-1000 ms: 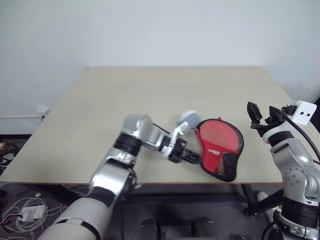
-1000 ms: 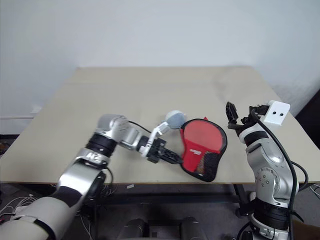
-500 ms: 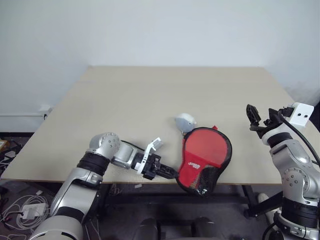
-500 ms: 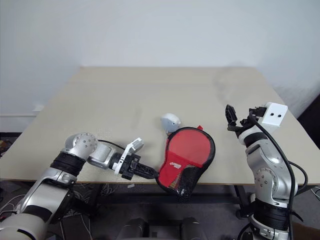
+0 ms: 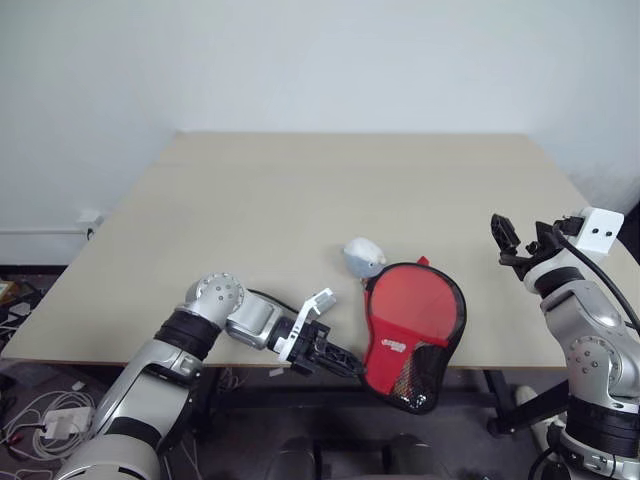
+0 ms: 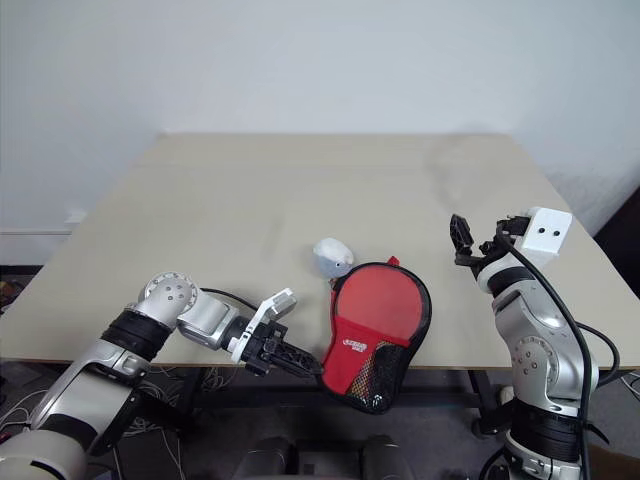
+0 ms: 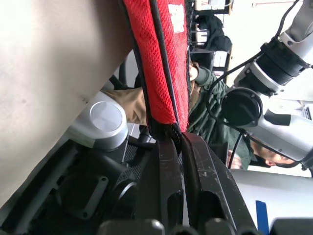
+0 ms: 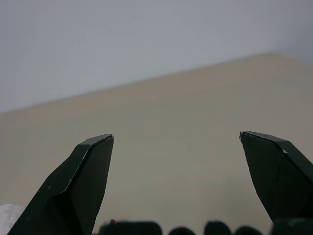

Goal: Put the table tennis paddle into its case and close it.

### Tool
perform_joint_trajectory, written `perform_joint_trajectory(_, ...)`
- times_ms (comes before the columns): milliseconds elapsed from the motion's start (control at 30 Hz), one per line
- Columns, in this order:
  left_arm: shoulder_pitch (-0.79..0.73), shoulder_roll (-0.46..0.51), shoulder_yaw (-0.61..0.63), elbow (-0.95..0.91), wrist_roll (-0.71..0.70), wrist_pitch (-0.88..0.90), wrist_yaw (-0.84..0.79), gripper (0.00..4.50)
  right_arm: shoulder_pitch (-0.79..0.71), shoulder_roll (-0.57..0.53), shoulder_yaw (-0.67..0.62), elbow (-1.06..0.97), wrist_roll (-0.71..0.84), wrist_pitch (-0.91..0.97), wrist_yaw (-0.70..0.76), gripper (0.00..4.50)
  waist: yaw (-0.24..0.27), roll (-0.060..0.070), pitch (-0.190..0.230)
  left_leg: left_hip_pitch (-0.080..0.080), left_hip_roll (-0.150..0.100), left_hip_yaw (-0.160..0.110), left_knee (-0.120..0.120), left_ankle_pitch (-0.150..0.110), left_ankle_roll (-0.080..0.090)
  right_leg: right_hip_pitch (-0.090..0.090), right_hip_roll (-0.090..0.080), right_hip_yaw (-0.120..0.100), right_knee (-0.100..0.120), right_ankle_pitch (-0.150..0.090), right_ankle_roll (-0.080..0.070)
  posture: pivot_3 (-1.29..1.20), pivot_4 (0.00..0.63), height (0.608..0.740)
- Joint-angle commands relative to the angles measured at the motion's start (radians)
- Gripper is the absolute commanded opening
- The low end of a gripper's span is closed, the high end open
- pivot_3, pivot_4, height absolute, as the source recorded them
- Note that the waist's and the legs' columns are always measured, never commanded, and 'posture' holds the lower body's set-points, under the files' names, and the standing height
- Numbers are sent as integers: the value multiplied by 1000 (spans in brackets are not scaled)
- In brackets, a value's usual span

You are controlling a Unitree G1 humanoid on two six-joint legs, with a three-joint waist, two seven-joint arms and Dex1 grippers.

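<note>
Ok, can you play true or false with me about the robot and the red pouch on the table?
1. The left tool is shut on the edge of the soft red paddle-shaped case with black zipper edging. True.
2. The right tool is squeezing the case. False: it is open, raised beside the case and holding nothing.
3. The case hangs partly over the near edge of the flat beige table. True.
4. The small grey-white soft lump sits on top of the case. False: it lies on the table just behind the case.
</note>
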Motion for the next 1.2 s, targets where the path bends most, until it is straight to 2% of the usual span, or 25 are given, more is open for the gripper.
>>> perform_joint_trajectory(33, 1, -5, 57, -20, -31, 6, 20, 33, -9, -10, -6, -35, -6, -13, 3, 4500, 0, 0, 0, 0, 0, 0, 0, 0, 0, 0, 0, 0, 0, 0, 0, 0, 0, 740)
perform_joint_trajectory(367, 0, -40, 155, -11, 1, 6, 24, 33, -48, -25, 4, -3, -23, -13, 12, 4500, 0, 0, 0, 0, 0, 0, 0, 0, -1, 0, 0, 0, 0, 0, 0, 0, 0, 740)
perform_joint_trajectory(467, -7, -43, 151, 14, -19, 6, 44, 715, -47, -24, 4, -4, -24, -13, 14, 4500, 0, 0, 0, 0, 0, 0, 0, 1, -1, 0, 0, 0, 0, 0, 0, 0, 0, 740)
perform_joint_trajectory(600, -23, -54, 154, 39, -37, 6, 76, 1964, -43, -24, 5, -3, -25, -15, 17, 4500, 0, 0, 0, 0, 0, 0, 0, 1, -1, 0, 0, 0, 0, 0, 0, 0, 0, 740)
perform_joint_trajectory(700, -28, -56, 166, 36, -44, 6, 96, 1765, -44, -22, 4, -3, -25, -15, 16, 4500, 0, 0, 0, 0, 0, 0, 0, 1, -1, 0, 0, 0, 0, 0, 0, 0, 0, 740)
perform_joint_trajectory(800, -33, -57, 183, 34, -50, 6, 108, 1990, -45, -19, 5, -3, -26, -17, 14, 4500, 0, 0, 0, 0, 0, 0, 0, 1, -1, 0, 0, 0, 0, 0, 0, 0, 0, 740)
perform_joint_trajectory(1067, -53, -56, 201, 52, -61, 6, 133, 4478, -37, -9, 2, -10, -27, -22, 9, 4500, 0, 0, 0, 0, 0, 0, 0, 1, -1, 0, 0, 0, 0, 0, 0, 0, 0, 740)
perform_joint_trajectory(1200, -64, -50, 220, 47, -35, 6, 117, 4478, -32, -1, 6, -10, -33, -27, 9, 4500, 0, 0, 0, 0, 0, 0, 0, 1, -1, 0, 0, 0, 0, 0, 0, 0, 0, 740)
